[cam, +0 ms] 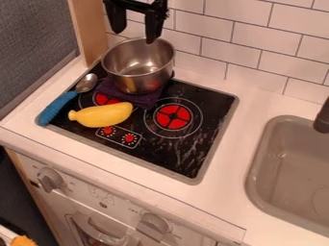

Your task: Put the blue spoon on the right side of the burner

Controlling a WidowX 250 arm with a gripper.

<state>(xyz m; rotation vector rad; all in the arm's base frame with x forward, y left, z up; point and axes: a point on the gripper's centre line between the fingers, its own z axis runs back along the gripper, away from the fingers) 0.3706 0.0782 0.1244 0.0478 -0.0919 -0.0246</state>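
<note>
Toy kitchen counter (225, 168), spoon pickup tips

Blue spoon (69, 96) lies along the stove's (183, 158) left edge, metal end far. Gripper (135, 36) hangs open and empty above the pot (139, 72). I'd come straight down on the handle (55, 109), fingers either side, clear of the yellow toy (103, 115), then lift high before crossing right.

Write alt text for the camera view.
Blue-handled spoon at the left edge of a black toy stovetop, beside a yellow banana-shaped toy; metal pot behind, on purple cloth. Open end effector hangs at top, sink at right.
</note>
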